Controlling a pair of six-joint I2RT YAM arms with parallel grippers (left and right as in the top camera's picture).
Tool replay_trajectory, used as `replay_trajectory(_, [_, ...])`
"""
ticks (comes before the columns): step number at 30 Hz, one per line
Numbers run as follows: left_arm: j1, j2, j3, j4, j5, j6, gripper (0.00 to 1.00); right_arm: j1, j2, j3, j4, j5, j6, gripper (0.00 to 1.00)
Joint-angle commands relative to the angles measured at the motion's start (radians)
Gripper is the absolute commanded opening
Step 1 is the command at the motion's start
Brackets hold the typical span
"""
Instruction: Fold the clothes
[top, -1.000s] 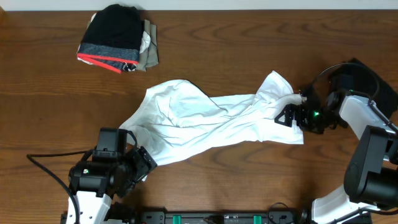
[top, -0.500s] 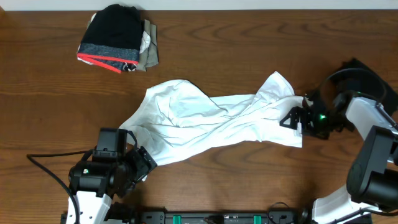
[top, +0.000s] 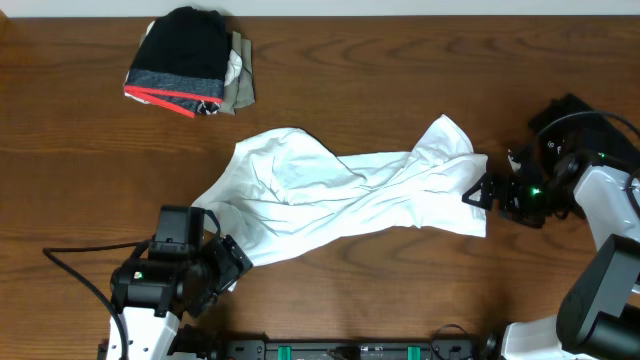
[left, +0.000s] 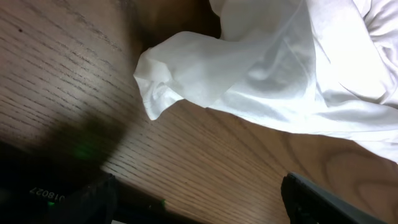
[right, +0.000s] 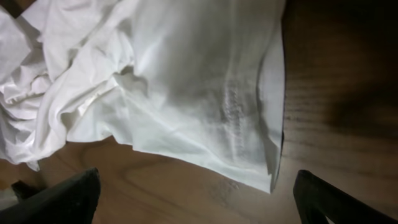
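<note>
A large white shirt (top: 345, 195) lies crumpled across the middle of the wooden table. It also shows in the left wrist view (left: 280, 68) and the right wrist view (right: 180, 81). My right gripper (top: 480, 193) is open and empty just above the shirt's right edge. My left gripper (top: 222, 262) is open and empty at the shirt's lower left corner, with bare wood between its fingers (left: 199, 199). A folded dark garment (top: 185, 55) tops a pile at the back left.
The pile at the back left has a red-edged grey band (top: 165, 98) and a tan piece (top: 240, 80) under the dark garment. A black cable (top: 75, 268) runs from the left arm. The table's front edge (top: 350, 340) is near.
My right gripper has let go of the shirt's right edge and drawn back to the right. The shirt's edge has settled flat. The left arm has not moved.
</note>
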Motion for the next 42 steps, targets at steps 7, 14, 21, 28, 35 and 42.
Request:
replay_trajectory(7, [-0.006,-0.002,0.004,-0.002,-0.009,0.009,0.86,0.01,-0.007,-0.095,0.09,-0.032,-0.023,0.92])
replay_trajectory(14, [-0.006,-0.002,0.004,-0.001,-0.009,0.009,0.86,0.011,-0.007,-0.128,0.125,-0.083,-0.023,0.91])
replay_trajectory(21, [-0.006,-0.002,0.004,-0.001,-0.01,0.009,0.86,0.011,-0.007,-0.162,0.166,-0.068,-0.023,0.91])
replay_trajectory(28, [-0.006,-0.002,0.004,-0.001,-0.01,0.009,0.86,0.014,-0.006,-0.183,0.189,-0.074,-0.023,0.93])
replay_trajectory(35, [-0.006,-0.002,0.004,-0.001,-0.01,0.009,0.86,0.015,-0.006,-0.183,0.189,-0.136,-0.023,0.91])
replay_trajectory(42, [-0.006,-0.002,0.004,-0.001,-0.01,0.009,0.86,0.015,-0.006,-0.183,0.182,-0.137,-0.023,0.86])
